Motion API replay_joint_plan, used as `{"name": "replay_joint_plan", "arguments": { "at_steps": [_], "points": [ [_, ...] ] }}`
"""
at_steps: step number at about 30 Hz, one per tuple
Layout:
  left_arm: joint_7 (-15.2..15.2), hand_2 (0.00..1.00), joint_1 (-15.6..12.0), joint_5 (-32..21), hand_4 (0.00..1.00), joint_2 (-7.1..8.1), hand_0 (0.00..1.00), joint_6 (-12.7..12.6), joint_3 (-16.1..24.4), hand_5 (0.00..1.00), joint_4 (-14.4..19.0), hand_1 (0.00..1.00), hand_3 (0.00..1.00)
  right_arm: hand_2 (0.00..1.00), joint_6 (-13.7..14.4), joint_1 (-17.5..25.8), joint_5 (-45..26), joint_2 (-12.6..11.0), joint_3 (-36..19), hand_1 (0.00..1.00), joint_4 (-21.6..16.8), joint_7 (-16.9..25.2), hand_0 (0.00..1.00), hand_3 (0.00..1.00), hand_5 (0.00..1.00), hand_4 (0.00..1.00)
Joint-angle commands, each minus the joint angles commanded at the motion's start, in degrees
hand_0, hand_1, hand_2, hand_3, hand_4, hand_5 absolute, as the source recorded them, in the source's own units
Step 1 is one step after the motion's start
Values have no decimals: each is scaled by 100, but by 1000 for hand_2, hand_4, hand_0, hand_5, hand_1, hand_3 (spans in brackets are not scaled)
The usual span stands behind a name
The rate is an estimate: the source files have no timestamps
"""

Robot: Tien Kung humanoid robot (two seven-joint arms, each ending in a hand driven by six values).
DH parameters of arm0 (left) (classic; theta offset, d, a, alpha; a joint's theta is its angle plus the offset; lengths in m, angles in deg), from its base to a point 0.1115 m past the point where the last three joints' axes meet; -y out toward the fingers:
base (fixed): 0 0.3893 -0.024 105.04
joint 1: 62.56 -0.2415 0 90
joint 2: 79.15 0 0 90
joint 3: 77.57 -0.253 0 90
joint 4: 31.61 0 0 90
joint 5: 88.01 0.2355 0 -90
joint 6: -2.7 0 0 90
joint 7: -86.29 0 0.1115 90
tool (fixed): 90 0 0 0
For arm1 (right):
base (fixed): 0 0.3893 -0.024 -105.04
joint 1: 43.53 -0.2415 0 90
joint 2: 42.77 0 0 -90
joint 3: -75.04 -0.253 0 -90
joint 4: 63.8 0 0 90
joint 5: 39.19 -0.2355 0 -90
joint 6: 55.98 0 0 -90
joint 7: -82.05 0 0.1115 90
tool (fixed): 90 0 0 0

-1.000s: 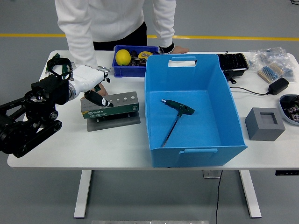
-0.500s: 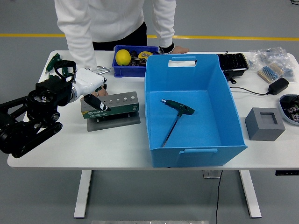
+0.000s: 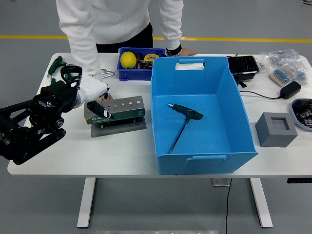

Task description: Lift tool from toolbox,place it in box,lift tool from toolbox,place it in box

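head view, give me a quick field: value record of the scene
left hand: white five-fingered left hand at the left end of the green tool holder block, no tool in its fingers
right hand: not in view
box: large blue plastic box, open top
in box: green-handled T-shaped wrench lying on the floor
person: at far side, one hand resting on the white table

The left hand (image 3: 93, 92) hangs low, its fingers (image 3: 100, 110) curled downward, empty.
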Motion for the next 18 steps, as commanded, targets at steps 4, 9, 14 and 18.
{"name": "replay_joint_plan", "arguments": {
  "at_steps": [4, 9, 14, 18],
  "points": [
    [2, 607, 22, -10, 998, -19, 882, 36, -9, 743, -49, 614, 594, 721, 0, -2, 3, -2, -1, 673, -1, -2, 701, 551, 689, 786],
    [38, 605, 43, -44, 998, -31, 885, 89, -17, 751, -51, 614, 566, 720, 0, -2, 6, -1, -4, 673, 0, -4, 701, 551, 689, 786],
    [27, 607, 75, -6, 998, -49, 892, 120, -62, 761, -105, 613, 546, 721, 3, -6, 28, -1, -13, 673, 0, -9, 701, 551, 689, 786],
    [36, 604, 91, 33, 995, -42, 893, 173, -106, 768, -161, 614, 526, 721, 1, -9, 19, -4, -8, 673, 0, -5, 702, 551, 689, 787]
  ]
}}
